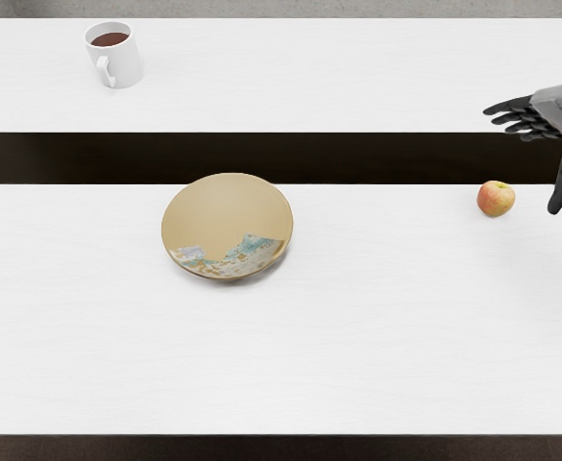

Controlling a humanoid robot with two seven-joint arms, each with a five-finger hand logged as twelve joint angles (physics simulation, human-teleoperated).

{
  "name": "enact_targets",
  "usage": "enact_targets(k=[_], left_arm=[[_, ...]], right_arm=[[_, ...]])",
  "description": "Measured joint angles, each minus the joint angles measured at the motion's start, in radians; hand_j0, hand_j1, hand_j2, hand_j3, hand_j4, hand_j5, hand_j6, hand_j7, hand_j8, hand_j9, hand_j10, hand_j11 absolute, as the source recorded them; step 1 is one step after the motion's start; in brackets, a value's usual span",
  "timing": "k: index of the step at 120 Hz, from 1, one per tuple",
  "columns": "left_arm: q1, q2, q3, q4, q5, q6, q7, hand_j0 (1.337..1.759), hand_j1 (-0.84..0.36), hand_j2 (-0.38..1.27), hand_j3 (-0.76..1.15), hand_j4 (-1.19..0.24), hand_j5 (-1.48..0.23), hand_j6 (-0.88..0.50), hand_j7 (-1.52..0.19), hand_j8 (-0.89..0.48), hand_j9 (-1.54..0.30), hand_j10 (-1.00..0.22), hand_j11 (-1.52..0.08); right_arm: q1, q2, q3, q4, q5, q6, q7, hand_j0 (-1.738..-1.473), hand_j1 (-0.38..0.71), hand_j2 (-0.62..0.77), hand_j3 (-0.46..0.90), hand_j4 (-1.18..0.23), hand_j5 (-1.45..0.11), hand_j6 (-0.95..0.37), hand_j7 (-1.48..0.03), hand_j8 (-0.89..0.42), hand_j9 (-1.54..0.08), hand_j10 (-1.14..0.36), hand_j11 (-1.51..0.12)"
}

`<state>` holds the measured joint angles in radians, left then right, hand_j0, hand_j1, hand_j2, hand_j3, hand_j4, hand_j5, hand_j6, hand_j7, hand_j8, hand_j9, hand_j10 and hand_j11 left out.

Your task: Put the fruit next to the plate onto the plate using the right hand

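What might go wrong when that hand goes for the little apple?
The apple is round and lies close to the dark gap; a nudge from the open right hand might roll it in. The plate sits well away to the left, so a loose grip could drop the fruit on the way. The plate looks shallow, so the apple might roll off.
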<state>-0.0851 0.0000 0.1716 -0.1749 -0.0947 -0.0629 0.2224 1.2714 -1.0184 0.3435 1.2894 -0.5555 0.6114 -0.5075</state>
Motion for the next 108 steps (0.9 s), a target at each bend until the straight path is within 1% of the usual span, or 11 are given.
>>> enact_targets(k=[27,36,43,53,67,84,100,108], left_arm=[[0.001,0.000,0.000,0.000,0.000,0.000,0.000,1.658,0.35,0.00,0.00,0.00,0.00,0.00,0.00,0.00,0.00,0.00,0.00],[0.000,0.000,0.000,0.000,0.000,0.000,0.000,1.658,0.35,0.00,0.00,0.00,0.00,0.00,0.00,0.00,0.00,0.00,0.00],[0.001,0.000,0.000,0.000,0.000,0.000,0.000,1.658,0.35,0.00,0.00,0.00,0.00,0.00,0.00,0.00,0.00,0.00,0.00],[0.000,0.000,0.000,0.000,0.000,0.000,0.000,1.658,0.35,0.00,0.00,0.00,0.00,0.00,0.00,0.00,0.00,0.00,0.00],[0.000,0.000,0.000,0.000,0.000,0.000,0.000,1.658,0.35,0.00,0.00,0.00,0.00,0.00,0.00,0.00,0.00,0.00,0.00],[0.000,0.000,0.000,0.000,0.000,0.000,0.000,1.658,0.35,0.00,0.00,0.00,0.00,0.00,0.00,0.00,0.00,0.00,0.00],[-0.001,0.000,0.000,0.000,0.000,0.000,0.000,1.658,0.35,0.00,0.00,0.00,0.00,0.00,0.00,0.00,0.00,0.00,0.00],[0.001,0.000,0.000,0.000,0.000,0.000,0.000,1.658,0.35,0.00,0.00,0.00,0.00,0.00,0.00,0.00,0.00,0.00,0.00]], right_arm=[[0.005,0.001,0.002,0.002,-0.002,0.000,-0.002,-1.658,-0.35,0.00,0.00,-0.01,0.00,-0.01,0.00,-0.01,0.00,0.00,0.00],[0.029,0.005,0.006,0.014,0.000,0.000,-0.050,-1.658,-0.35,0.00,0.00,-0.01,0.00,-0.01,0.00,-0.01,0.00,-0.01,0.00],[0.055,0.007,0.008,0.043,0.002,0.000,-0.073,-1.658,-0.35,0.00,0.00,-0.01,0.00,-0.01,0.00,-0.01,0.00,0.00,0.00],[0.080,0.011,0.009,0.077,0.004,0.000,-0.090,-1.658,-0.35,0.00,0.00,-0.01,0.00,-0.01,0.00,-0.01,0.00,0.00,0.00],[0.094,0.027,0.011,0.106,-0.005,0.000,-0.099,-1.658,-0.35,0.00,0.00,-0.01,0.00,-0.01,0.00,-0.01,0.00,0.00,0.00],[0.091,0.016,0.004,0.210,-0.141,0.000,-0.102,-1.658,-0.35,0.00,0.00,-0.01,0.00,-0.01,0.00,-0.01,0.00,0.00,0.00],[0.055,0.025,0.000,0.247,-0.261,0.000,-0.103,-1.658,-0.35,0.00,0.00,-0.01,0.00,-0.01,0.00,-0.01,0.00,0.00,0.00],[0.028,0.045,-0.002,0.261,-0.334,-0.001,-0.103,-1.658,-0.35,0.00,0.00,-0.01,0.00,-0.01,0.00,-0.01,0.00,0.00,0.00]])
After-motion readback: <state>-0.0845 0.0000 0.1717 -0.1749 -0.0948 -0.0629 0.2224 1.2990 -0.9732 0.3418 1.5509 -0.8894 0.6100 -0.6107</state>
